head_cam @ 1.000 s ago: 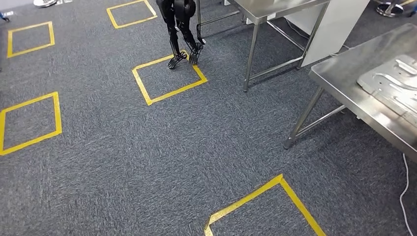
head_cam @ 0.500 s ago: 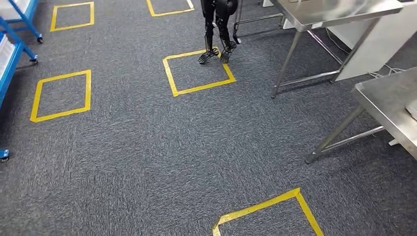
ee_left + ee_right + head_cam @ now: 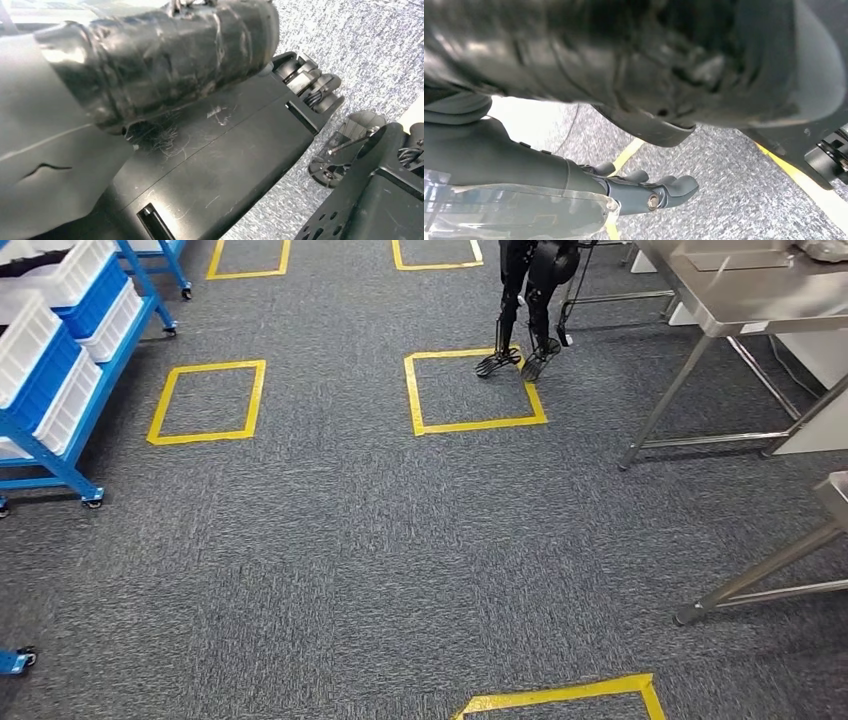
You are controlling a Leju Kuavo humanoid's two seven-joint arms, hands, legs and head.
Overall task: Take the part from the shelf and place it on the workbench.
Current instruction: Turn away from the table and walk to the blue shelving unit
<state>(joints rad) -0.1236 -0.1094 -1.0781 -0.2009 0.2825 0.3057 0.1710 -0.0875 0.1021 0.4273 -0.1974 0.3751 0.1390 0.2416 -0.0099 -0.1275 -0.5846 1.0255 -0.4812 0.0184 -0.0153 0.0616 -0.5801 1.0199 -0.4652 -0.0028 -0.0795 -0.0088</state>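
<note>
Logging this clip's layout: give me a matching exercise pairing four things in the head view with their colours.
Things:
1. shelf frame
2. floor squares
3. bins on the shelf
4. other robot's legs

Colours:
A. white
B. black
C. blue
D. yellow

Pairs: 1-C, 2-D, 3-A, 4-B

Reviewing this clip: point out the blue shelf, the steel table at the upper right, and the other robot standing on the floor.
blue shelf (image 3: 128, 332), head view: on its slanted blue front rail.
steel table (image 3: 726, 312), head view: on the front edge of its top.
other robot (image 3: 530, 300), head view: on its dark legs, above the feet.
</note>
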